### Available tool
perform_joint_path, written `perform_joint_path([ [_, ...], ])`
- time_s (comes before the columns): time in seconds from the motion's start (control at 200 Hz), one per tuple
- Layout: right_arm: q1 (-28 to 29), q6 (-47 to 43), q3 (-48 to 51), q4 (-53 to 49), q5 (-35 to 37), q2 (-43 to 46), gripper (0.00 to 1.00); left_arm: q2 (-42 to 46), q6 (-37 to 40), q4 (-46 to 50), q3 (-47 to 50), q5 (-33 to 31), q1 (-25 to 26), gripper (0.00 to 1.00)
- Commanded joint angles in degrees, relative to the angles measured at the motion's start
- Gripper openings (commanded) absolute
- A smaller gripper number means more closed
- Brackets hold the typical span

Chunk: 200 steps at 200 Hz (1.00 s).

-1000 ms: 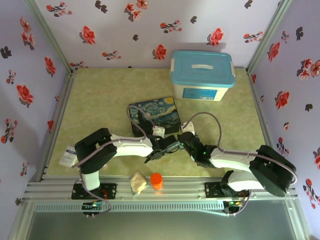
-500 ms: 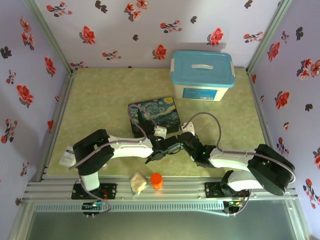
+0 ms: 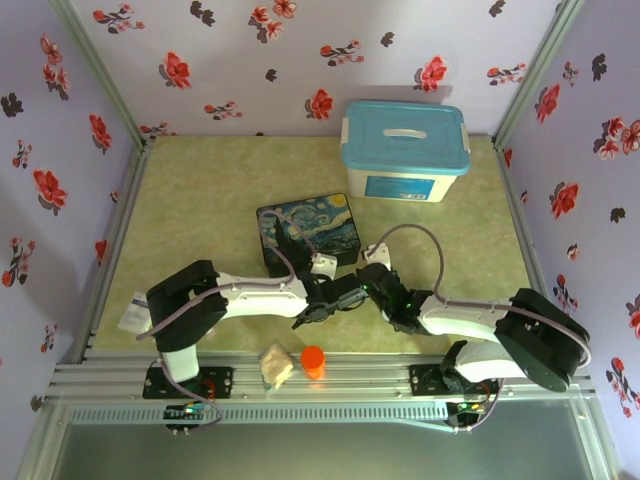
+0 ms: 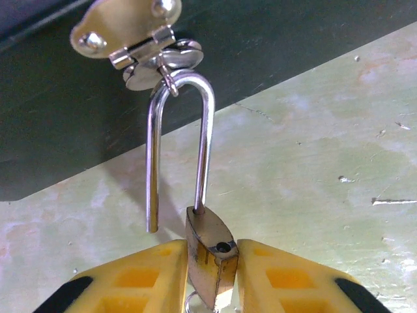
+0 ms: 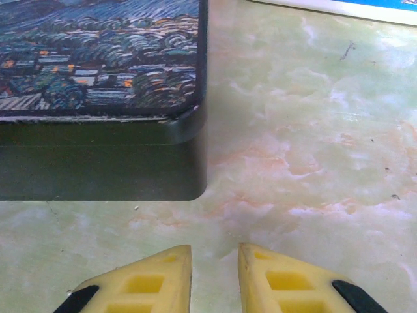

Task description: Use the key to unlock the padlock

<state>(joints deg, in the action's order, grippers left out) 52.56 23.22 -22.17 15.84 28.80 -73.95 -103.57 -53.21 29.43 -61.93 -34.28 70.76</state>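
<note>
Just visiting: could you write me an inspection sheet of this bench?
Surface: green marbled table, faint scuffs.
Job's things: padlock hooked through the clasp of the painted tin, one shackle leg free of the body; key not made out.
Clutter: blue-lidded box, orange cylinder, beige wad.
Grippers: left gripper clamps the padlock body; right gripper open, empty.
Cables: grey cable loops over the right arm.
Surroundings: floral walls.

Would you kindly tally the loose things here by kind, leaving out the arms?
boxes: 2, bin and tin
padlock: 1
orange cap: 1
beige wad: 1
white tag: 1
Total: 6
</note>
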Motion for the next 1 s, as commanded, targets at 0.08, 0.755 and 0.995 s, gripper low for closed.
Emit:
perform_joint_path([
  [0.08,0.15,1.47,1.08,0.66,2.01,0.18,0.24,-0.53,-0.62,1.77,-2.12,-0.09,0.53,0.27],
  [0.755,-5.16,12.48,2.65,10.86,-33.00,3.63,0.67,40.49,5.04,-20.26,22.05,8.88,-8.55,1.00],
  [0.995,-1.41,11.07,-6.07,10.72,-35.79,-10.76,0.60,49.87,2.78,-19.90,30.36,12.81,-16.39,1.00],
])
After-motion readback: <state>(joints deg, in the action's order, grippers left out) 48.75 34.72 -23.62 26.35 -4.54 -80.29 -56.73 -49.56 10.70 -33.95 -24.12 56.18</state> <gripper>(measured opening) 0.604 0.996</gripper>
